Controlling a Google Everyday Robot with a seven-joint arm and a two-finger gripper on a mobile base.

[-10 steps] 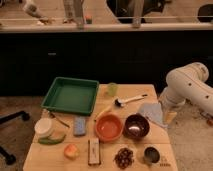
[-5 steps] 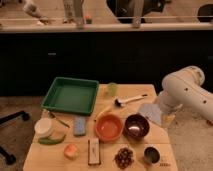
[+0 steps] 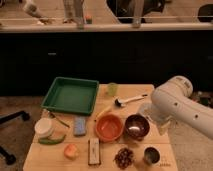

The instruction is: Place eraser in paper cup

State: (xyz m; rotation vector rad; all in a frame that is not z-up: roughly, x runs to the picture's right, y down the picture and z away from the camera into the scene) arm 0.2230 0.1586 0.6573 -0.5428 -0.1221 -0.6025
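The eraser, a narrow pale block with dark edges, lies at the table's front edge, in front of the orange bowl. At the table's left side stands the white paper cup, upright, with nothing visible in it. My white arm reaches in from the right. Its gripper hangs over the table's right edge beside the dark bowl, open and holding nothing. It is far from both the eraser and the paper cup.
A green tray fills the back left. Also on the wooden table are a pale-green cup, a brush, a blue sponge, a green pod, an orange fruit, a brown cluster and a dark metal cup.
My arm has swung a little left at the table's right edge. The objects on the table have not moved.
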